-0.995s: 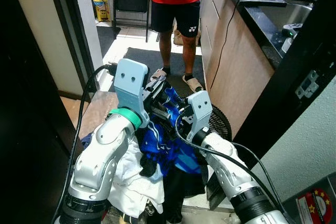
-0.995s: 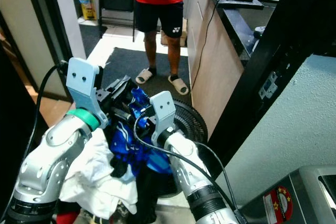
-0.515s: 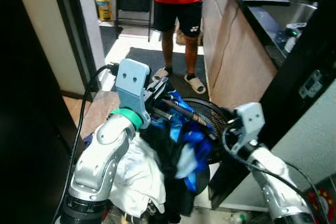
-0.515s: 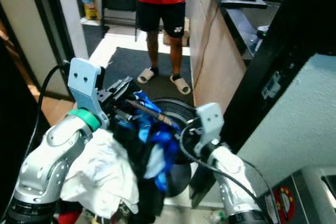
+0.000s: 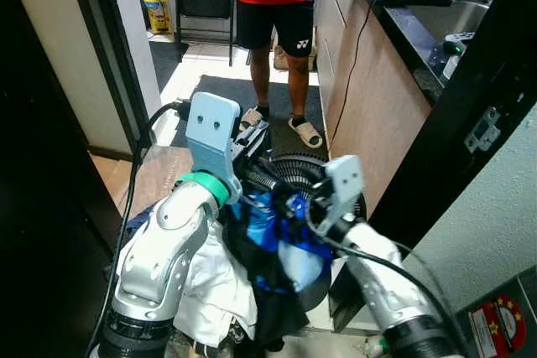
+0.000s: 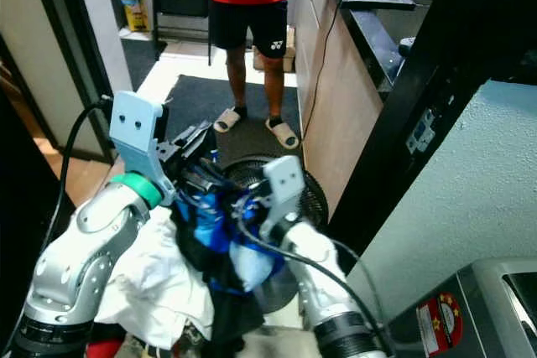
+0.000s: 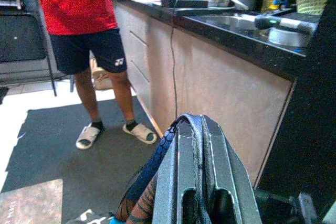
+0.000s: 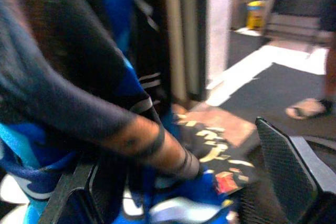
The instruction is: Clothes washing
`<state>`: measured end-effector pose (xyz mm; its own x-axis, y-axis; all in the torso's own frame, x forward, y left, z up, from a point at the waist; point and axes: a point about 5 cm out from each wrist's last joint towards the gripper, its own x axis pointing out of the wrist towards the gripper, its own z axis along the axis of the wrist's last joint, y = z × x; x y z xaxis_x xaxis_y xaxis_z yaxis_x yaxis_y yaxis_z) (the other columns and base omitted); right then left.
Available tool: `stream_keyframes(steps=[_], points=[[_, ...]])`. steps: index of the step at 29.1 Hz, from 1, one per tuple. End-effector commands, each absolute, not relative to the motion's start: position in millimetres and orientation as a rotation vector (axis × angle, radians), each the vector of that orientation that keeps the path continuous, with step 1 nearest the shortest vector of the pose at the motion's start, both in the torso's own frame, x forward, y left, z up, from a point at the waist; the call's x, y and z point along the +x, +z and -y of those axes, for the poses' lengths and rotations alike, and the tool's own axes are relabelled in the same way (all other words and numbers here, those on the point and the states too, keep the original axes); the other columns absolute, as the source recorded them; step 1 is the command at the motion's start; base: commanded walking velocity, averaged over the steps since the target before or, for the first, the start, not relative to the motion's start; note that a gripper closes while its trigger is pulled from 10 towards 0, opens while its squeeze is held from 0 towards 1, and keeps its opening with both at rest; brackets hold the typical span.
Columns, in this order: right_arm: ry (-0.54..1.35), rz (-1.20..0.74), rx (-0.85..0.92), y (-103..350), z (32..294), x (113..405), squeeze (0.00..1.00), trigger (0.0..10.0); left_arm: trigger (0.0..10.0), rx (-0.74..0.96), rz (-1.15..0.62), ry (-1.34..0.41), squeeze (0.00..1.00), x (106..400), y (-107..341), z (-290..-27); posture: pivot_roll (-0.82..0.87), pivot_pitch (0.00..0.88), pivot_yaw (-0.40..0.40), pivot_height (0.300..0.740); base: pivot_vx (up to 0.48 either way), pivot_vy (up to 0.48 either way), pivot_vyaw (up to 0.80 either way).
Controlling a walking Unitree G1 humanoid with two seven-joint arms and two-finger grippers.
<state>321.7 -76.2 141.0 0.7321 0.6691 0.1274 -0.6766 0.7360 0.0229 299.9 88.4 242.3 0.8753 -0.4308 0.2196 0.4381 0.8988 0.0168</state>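
Observation:
A bundle of clothes hangs in front of me: a blue and black garment (image 5: pixel 281 241) over a white one (image 5: pixel 210 278). My left gripper (image 7: pixel 195 129) is raised at the top of the bundle, shut on a blue strap of the garment (image 7: pixel 157 163). My right gripper (image 8: pixel 178 182) is pushed into the blue fabric from the right, its fingers (image 8: pixel 286 169) apart with blue and dark cloth (image 8: pixel 110 108) lying between them. The right arm's grey wrist block (image 5: pixel 342 180) stands just above the bundle.
A person in a red shirt and dark shorts (image 5: pixel 273 6) stands ahead on a dark mat. A round black fan (image 5: pixel 289 167) sits on the floor behind the clothes. A wooden counter (image 5: pixel 377 81) runs along the right. A dark door frame (image 5: pixel 457 115) is close on the right.
My right arm, swung out to the right half a second ago, has come back in against the blue garment. The left gripper keeps its hold. The camera has shifted slightly.

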Motion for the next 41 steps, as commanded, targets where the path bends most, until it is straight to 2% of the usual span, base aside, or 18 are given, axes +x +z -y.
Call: stream_keyframes(steps=[1,6,8,10,13,21,22,24,25,26,27,28,29,41], points=[[0.784,0.114,0.081,143.2,69.2,320.4,0.0,10.0,10.0,-0.027,0.234,-0.445,0.0,296.7,244.6,-90.2,0.18,0.032,-0.001,0.74,0.0,0.0,0.0],[0.886,0.123,0.138,149.2,36.2,317.7,0.0,10.0,10.0,-0.03,0.232,-0.447,0.0,297.0,244.0,-88.4,0.17,0.034,0.0,0.74,0.0,0.0,0.0],[0.879,0.122,0.128,149.1,32.1,319.7,0.0,10.0,10.0,-0.03,0.232,-0.448,0.0,297.3,244.1,-88.2,0.17,0.035,0.001,0.74,0.0,0.0,0.0],[0.807,0.103,0.043,144.9,29.7,330.0,0.0,10.0,10.0,-0.03,0.231,-0.449,0.0,297.7,244.4,-87.7,0.17,0.035,0.0,0.74,0.0,0.0,0.0],[0.783,0.096,0.01,143.3,29.6,333.6,0.0,10.0,10.0,-0.03,0.231,-0.448,0.0,297.8,244.6,-87.5,0.18,0.036,0.0,0.74,0.0,0.0,0.0],[0.64,0.074,-0.035,146.2,52.4,354.4,0.0,10.0,10.0,-0.029,0.228,-0.447,0.0,297.2,244.2,-87.3,0.18,0.037,-0.002,0.74,0.0,0.0,0.0],[0.603,0.072,-0.045,148.0,62.4,359.9,0.0,9.4,10.0,-0.029,0.228,-0.446,0.0,297.2,244.1,-87.3,0.18,0.037,-0.003,0.74,0.0,0.0,0.0],[0.603,0.072,-0.045,148.0,62.4,359.9,0.0,9.4,10.0,-0.029,0.228,-0.446,0.0,297.2,244.1,-87.3,0.18,0.037,-0.003,0.74,0.0,0.0,0.0],[0.581,0.074,-0.051,149.9,69.7,363.2,0.0,8.5,10.0,-0.03,0.229,-0.445,0.0,297.3,244.2,-87.4,0.18,0.036,-0.003,0.74,0.0,0.0,0.0],[0.581,0.074,-0.051,149.9,69.7,363.2,0.0,8.5,10.0,-0.03,0.229,-0.445,0.0,297.3,244.2,-87.4,0.18,0.036,-0.003,0.74,0.0,0.0,0.0],[0.563,0.08,-0.05,151.7,74.3,365.2,0.0,1.8,10.0,-0.03,0.229,-0.445,0.0,297.4,244.2,-87.4,0.18,0.035,-0.002,0.74,0.0,0.0,0.0],[0.563,0.08,-0.05,151.7,74.3,365.2,0.0,1.8,10.0,-0.03,0.229,-0.445,0.0,297.4,244.2,-87.4,0.18,0.035,-0.002,0.74,0.0,0.0,0.0],[0.558,0.09,-0.041,153.3,75.6,366.1,0.0,0.0,10.0,-0.03,0.229,-0.446,0.0,297.6,244.2,-87.4,0.18,0.034,0.0,0.74,0.0,0.0,0.0],[0.575,0.13,-0.009,157.7,71.5,366.2,0.0,0.0,10.0,-0.028,0.228,-0.447,0.0,297.9,244.1,-87.3,0.18,0.031,0.002,0.74,0.0,0.0,0.0]])
